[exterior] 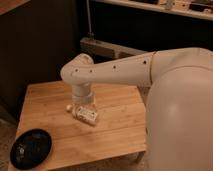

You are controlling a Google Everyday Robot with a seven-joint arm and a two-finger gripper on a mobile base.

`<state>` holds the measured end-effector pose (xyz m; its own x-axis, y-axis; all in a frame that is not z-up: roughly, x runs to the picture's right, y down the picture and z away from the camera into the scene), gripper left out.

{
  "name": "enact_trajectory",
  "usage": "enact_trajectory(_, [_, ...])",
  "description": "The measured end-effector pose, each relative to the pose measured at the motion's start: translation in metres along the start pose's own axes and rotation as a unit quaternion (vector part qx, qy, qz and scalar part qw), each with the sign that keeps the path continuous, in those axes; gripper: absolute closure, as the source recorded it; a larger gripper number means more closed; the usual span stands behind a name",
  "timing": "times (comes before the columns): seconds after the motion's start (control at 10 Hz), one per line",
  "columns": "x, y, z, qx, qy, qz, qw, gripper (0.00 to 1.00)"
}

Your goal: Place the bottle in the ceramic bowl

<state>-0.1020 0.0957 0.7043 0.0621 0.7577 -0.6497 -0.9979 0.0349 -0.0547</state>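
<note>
The small pale bottle [84,113] with a white label lies on its side near the middle of the wooden table [115,130], cap pointing left. My gripper [82,103] hangs straight down from the white arm and sits right over the bottle, well above it. The glossy black ceramic bowl [30,148] sits at the table's front left corner, well apart from the bottle and the gripper.
My white arm [125,70] reaches in from the right and the large white body [180,120] fills the right side. A dark wall and a shelf rail [107,48] stand behind the table. The table's front edge runs just right of the bowl.
</note>
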Motion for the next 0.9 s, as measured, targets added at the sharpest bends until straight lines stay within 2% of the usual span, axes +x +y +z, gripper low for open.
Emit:
enact_trajectory(0.5, [0.0,0.001,-0.002,0.0,-0.001,-0.003,1.0,0.35])
enact_trajectory(0.6, [-0.001,0.001,-0.005,0.005,-0.011,-0.018,0.9998,0.35])
enact_trajectory(0.7, [-0.002,0.007,-0.01,0.004,-0.031,-0.052,0.9981,0.35])
enact_trajectory(0.8, [-0.005,0.007,-0.016,0.012,-0.055,-0.108,0.9926,0.35])
enact_trajectory(0.9, [-0.006,0.012,-0.021,0.016,-0.077,-0.176,0.9813,0.35])
